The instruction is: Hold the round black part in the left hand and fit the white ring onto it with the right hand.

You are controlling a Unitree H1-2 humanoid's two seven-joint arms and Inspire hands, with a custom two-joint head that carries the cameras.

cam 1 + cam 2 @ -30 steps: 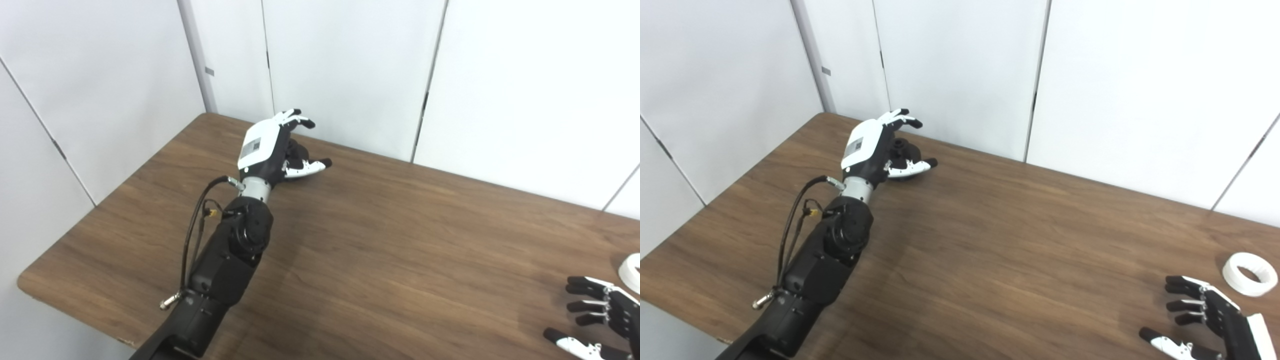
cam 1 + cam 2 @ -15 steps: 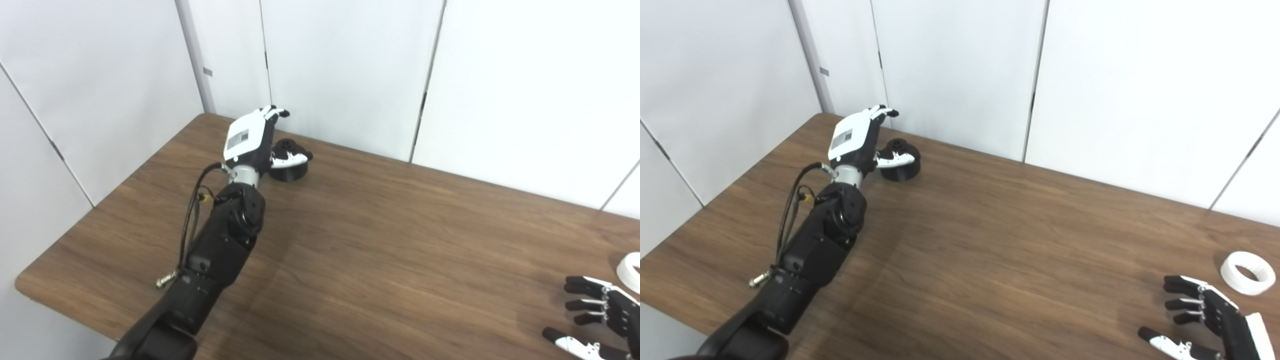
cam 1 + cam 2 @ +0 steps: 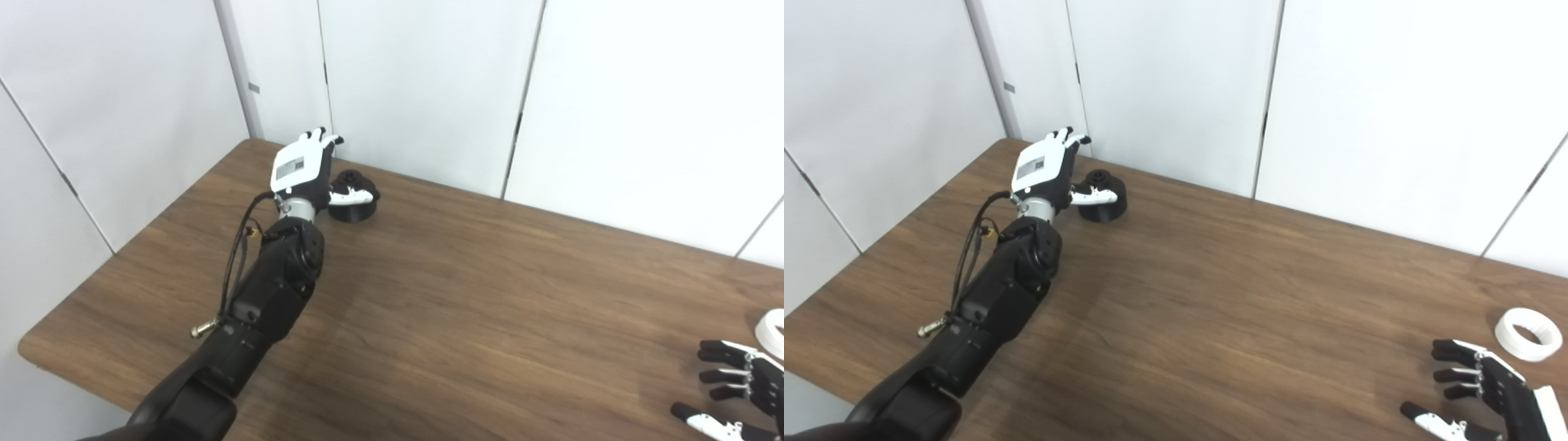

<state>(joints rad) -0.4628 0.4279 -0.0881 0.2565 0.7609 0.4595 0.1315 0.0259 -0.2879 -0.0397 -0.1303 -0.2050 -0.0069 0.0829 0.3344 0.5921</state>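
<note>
The round black part (image 3: 353, 206) stands on the brown table (image 3: 465, 294) near its far left corner, close to the wall. My left hand (image 3: 304, 171) is open just left of the part, its fingers straight and apart, its thumb lying in front of the part. It holds nothing. The white ring (image 3: 1530, 326) lies flat on the table at the far right; in the left eye view (image 3: 773, 332) it is cut by the edge. My right hand (image 3: 1488, 395) is open and empty at the bottom right, a little in front and to the left of the ring.
White wall panels (image 3: 429, 86) rise right behind the table's far edge, close to the black part. The table's left edge (image 3: 122, 245) and front left corner (image 3: 30, 352) lie beside my left arm (image 3: 269, 294).
My left hand moved left and back, from over the black part to beside it, and its fingers straightened. The part stayed on the table. My right hand sank slightly. The camera shifted slightly.
</note>
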